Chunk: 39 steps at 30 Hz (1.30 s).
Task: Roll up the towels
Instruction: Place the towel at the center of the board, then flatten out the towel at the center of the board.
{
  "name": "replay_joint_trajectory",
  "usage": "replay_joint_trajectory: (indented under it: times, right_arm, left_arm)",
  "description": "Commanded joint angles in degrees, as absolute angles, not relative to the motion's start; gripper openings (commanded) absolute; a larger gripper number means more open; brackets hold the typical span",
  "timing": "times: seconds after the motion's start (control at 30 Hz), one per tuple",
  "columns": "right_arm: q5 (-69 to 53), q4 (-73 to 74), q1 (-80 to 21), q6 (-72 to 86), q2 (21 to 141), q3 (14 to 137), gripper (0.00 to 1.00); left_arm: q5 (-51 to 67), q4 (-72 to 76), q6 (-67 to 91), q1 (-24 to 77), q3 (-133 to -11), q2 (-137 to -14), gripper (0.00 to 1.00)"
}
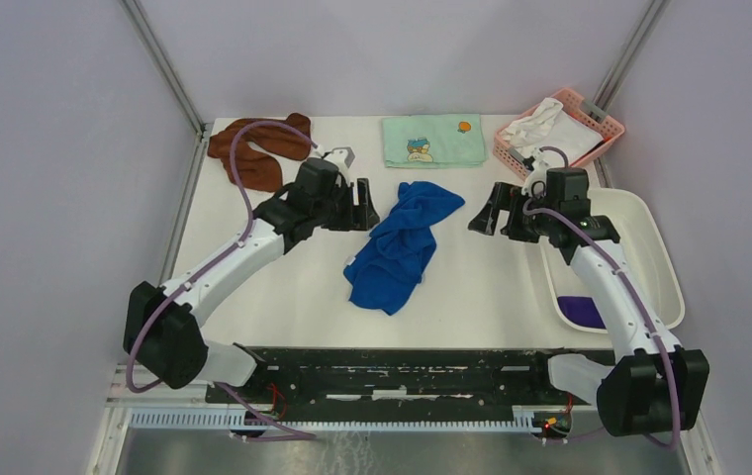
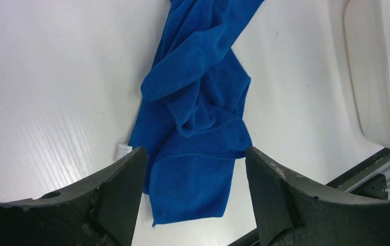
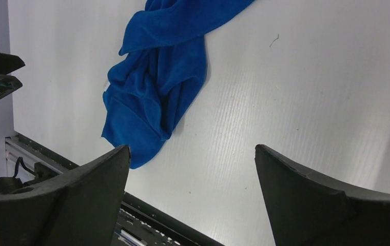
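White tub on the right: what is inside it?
A dark purple towel lies at the near end of the white tub, partly hidden by the right arm. The rest showing looks bare; under the arm cannot be seen.

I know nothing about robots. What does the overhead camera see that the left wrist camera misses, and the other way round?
Only the overhead view shows the brown towel, the green cartoon towel and the pink basket holding a white cloth. The left wrist view gives a closer look at a small white tag at the edge of the blue towel. Both show that crumpled blue towel, the white tub, a bit of the purple towel inside it, and the open left gripper.
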<state>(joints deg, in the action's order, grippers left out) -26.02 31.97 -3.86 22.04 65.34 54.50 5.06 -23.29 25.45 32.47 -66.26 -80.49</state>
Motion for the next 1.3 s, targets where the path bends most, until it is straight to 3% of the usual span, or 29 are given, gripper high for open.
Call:
replay_joint_trajectory:
  times: [0.0, 0.13, 0.37, 0.57, 1.17, 1.27]
  right_arm:
    - [-22.5, 31.3, -7.1, 19.8, 67.7, 55.0, 0.98]
    - [-20.0, 30.8, -11.5, 20.0, 71.9, 56.3, 0.97]
    - [-18.9, 27.3, -16.1, 21.7, 76.9, 56.6, 0.95]
    - [-17.0, 26.4, -19.5, 22.1, 79.0, 57.1, 0.95]
    - [-16.2, 26.3, -22.2, 20.5, 80.1, 57.6, 0.95]
    - [-16.3, 26.1, -22.9, 20.3, 80.9, 58.0, 0.95]
  left_arm:
    - [2.5, -21.4, 29.0, 32.1, -62.4, -76.2, 0.77]
    - [5.2, -22.3, 30.7, 32.2, -55.7, -76.4, 0.75]
    - [6.5, -26.5, 30.1, 34.6, -46.6, -75.3, 0.57]
    - [9.2, -25.5, 31.4, 36.2, -41.5, -76.2, 0.48]
    - [8.2, -18.1, 30.7, 36.9, -41.7, -84.8, 0.36]
    - [9.2, -18.0, 30.8, 36.9, -41.9, -84.3, 0.25]
